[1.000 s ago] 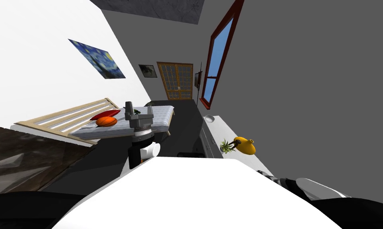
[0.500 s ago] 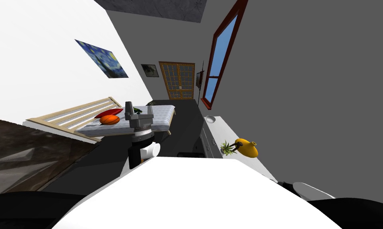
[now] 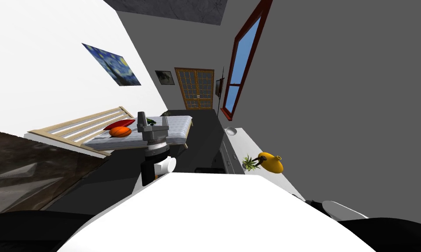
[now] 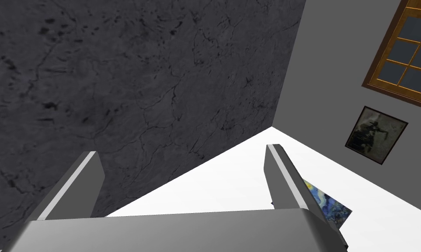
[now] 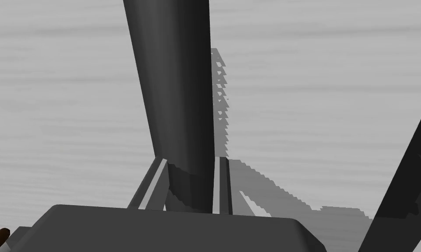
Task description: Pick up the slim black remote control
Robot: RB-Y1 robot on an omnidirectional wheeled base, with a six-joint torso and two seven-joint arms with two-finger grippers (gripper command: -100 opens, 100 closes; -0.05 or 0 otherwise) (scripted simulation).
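In the right wrist view a slim black remote control [image 5: 174, 87] lies on a flat light grey surface [image 5: 318, 87] and runs away from my hand. My right gripper [image 5: 192, 159] is shut on its near end, and both fingers [image 5: 154, 183] press its long sides. The head view has my right forearm [image 3: 338, 209] low at the right edge, beside the white cabinet top [image 3: 248, 142]. My left gripper [image 3: 152, 124] is held up in front of my chest, and its wrist view shows the left gripper [image 4: 182, 149] open and holding nothing.
A yellow vase [image 3: 271, 162], a small green plant [image 3: 250, 162] and a pale bowl [image 3: 231, 130] stand on the white cabinet top. A bed [image 3: 135, 138] with an orange ball and a red cushion stands ahead on the left. A dark slanted bar [image 5: 406, 175] crosses near my right hand.
The whole head picture shifted slightly a second ago, so my head or torso moved. My right forearm has sunk lower at the right edge. Nothing differs over the last half second.
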